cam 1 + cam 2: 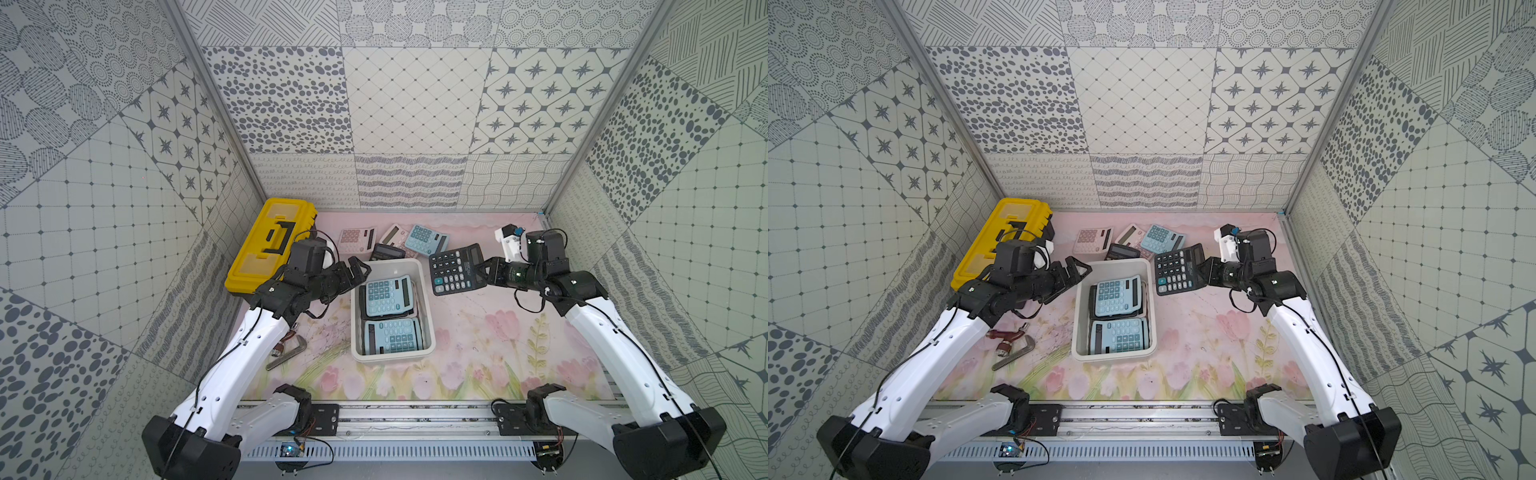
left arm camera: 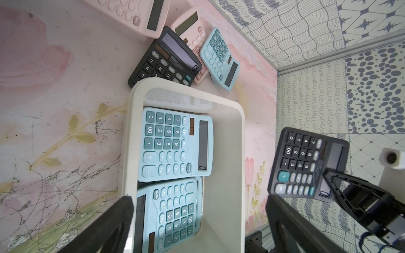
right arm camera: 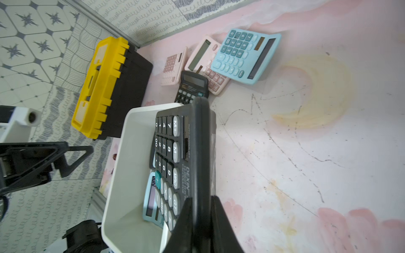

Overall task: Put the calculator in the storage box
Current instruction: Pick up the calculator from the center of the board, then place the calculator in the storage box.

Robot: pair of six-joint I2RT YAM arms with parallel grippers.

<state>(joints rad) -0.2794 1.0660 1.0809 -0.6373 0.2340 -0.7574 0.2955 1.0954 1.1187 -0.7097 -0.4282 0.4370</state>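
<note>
Twin white-and-black robot arms reach in from an aluminium rail (image 1: 415, 419) at the front edge of a pink, flower-printed counter (image 1: 498, 353). The right pincer (image 1: 482, 270) is pinching the display end of a black desktop calculator with grey keys (image 1: 455, 268). It holds the calculator tilted and clear of the counter, just beside the far right corner of the white rectangular plastic storage box (image 1: 390, 356) and not inside it. The right wrist view shows the two fingers (image 3: 184, 219) clamped on the calculator's edge, with the tub's open mouth behind it.

The left pincer (image 1: 359, 270) hovers at the box's far left corner, its jaws spread wide with nothing between them.

Two light-blue calculators lie face up inside the box, one at the far end (image 1: 384, 296) and one at the near end (image 1: 392, 336). A dark edge shows beneath them.

Behind the box, loose on the counter, sit a pink calculator (image 1: 355, 240), a second pink one (image 1: 392, 235) partly under a light-blue one (image 1: 426, 239), and a smaller black one (image 1: 386, 251) touching the tub's far rim.

A black toolbox with a yellow lid (image 1: 270, 245) stands at the far left.
</note>
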